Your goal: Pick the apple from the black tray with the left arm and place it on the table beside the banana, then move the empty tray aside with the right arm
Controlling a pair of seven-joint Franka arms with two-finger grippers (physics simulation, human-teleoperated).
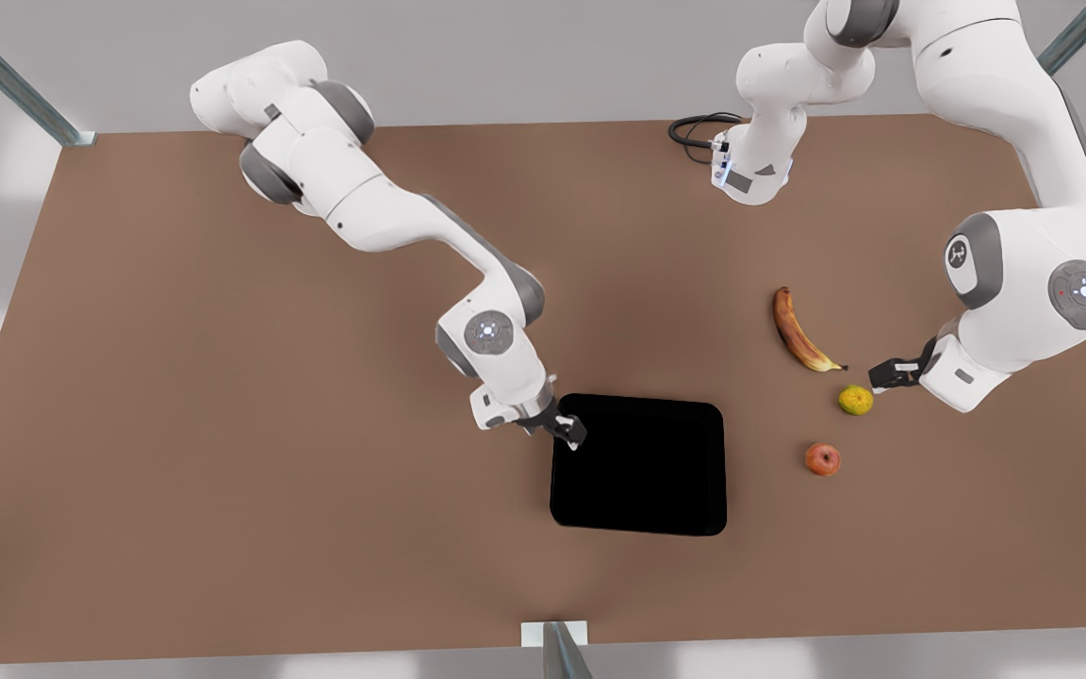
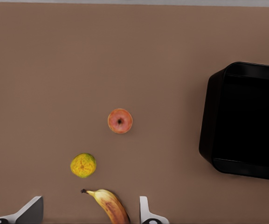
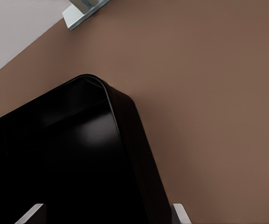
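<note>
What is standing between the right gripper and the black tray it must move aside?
Nothing visible. The right gripper is already at the black tray, its open fingers straddling the rim. The apple lies on the table, near the banana and left gripper.

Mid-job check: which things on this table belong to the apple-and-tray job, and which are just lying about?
Job things:
- apple, on the table
- black tray, empty
- banana
- left gripper, open, near the fruit
- right gripper, open, astride the tray's rim

Lying about:
- yellow-green fruit
- black cable at the far edge
</note>
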